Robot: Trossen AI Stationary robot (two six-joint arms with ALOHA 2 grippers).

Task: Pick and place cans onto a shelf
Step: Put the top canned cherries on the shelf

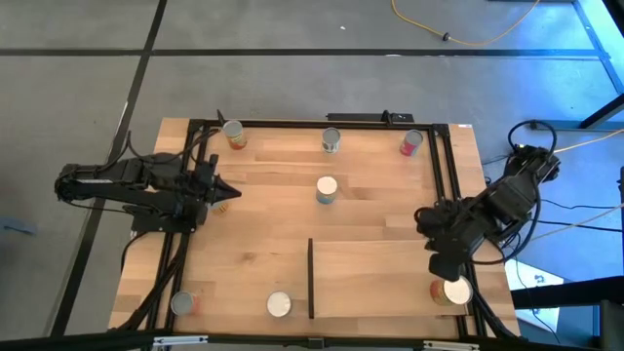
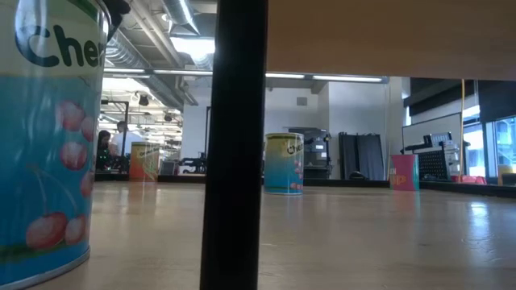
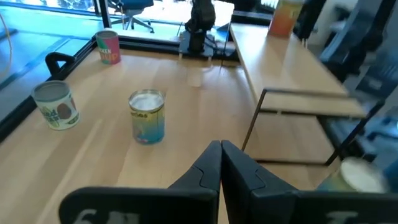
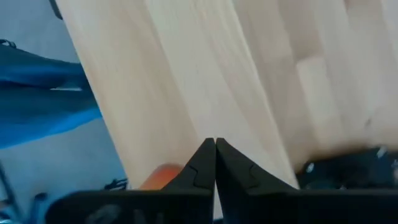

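Where arm overhangs, orange can [image 1: 450, 291] mostly visible

Orange can [image 4: 163, 175] mostly visible beside right gripper [image 4: 215, 144]

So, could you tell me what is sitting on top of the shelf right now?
One can with an orange label stands at the shelf's near right corner, partly covered by the right hand just above it. The rest of the panel shows bare wood; under it cannot be seen from above.
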